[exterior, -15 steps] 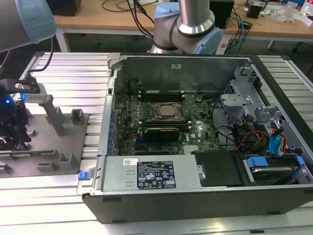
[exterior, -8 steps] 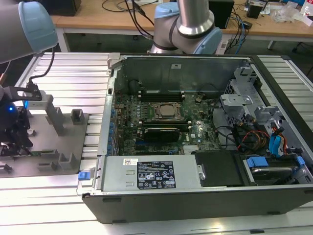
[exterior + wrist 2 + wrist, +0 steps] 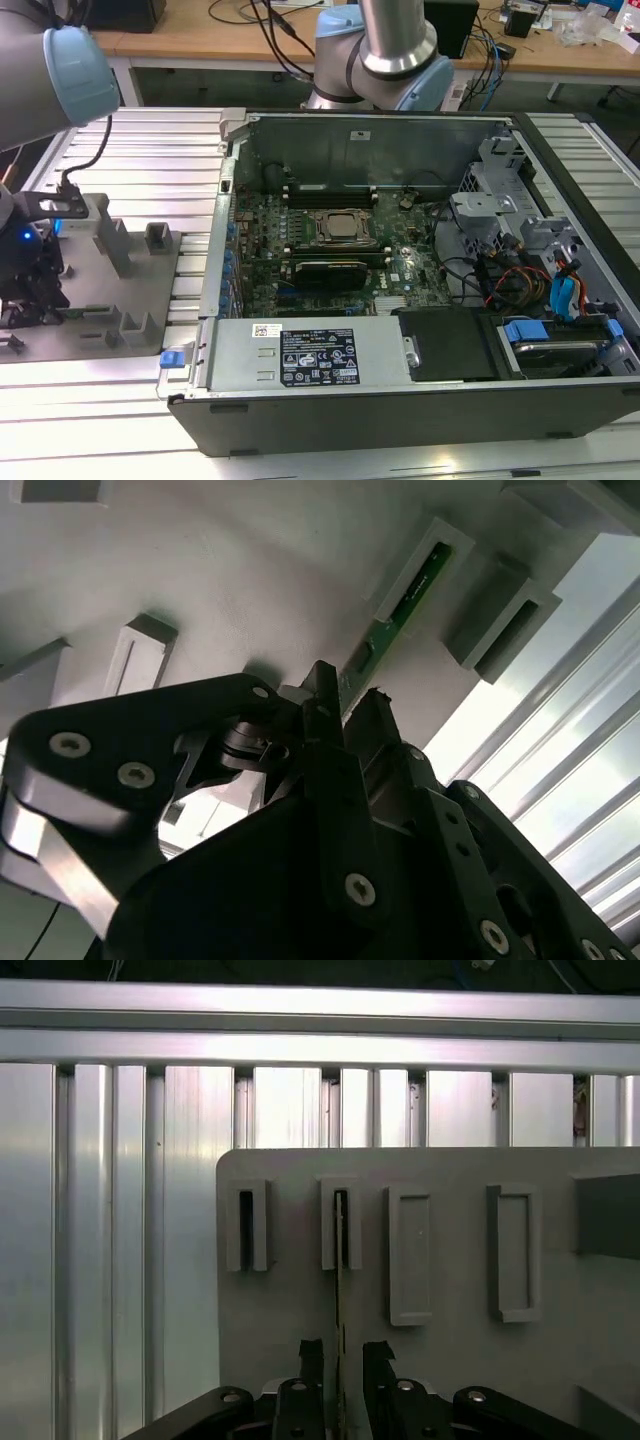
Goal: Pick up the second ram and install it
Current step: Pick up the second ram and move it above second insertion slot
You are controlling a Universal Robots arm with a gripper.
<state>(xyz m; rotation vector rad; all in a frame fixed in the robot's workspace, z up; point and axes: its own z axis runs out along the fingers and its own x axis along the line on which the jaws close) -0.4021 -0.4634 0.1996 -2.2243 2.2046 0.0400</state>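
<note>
Straddling the second ram [image 3: 340,1300] in the first wrist view, the hand [image 3: 342,1360] had its two fingers [image 3: 311,1360] set narrowly apart. One finger stood on each side of the board, with a sliver of gap on both sides, so nothing was clamped. The ram stood on its thin edge on the grey fixture tray [image 3: 280,1310], its far end seated in the second of two slotted posts. Two wider blocks stood beside those posts, making four uprights in a row. In the second wrist view the ram was a narrow green strip with small dark parts.

Beyond the tray ran the ribbed aluminium bench [image 3: 120,1260]. In the exterior view the open computer case [image 3: 400,430] lay towards the exterior view's right, close beside the tray. Its power supply [image 3: 240,360] carried two labels, one white sticker [image 3: 267,331] and one black label [image 3: 318,362]. One square processor socket [image 3: 340,226] sat behind it.
</note>
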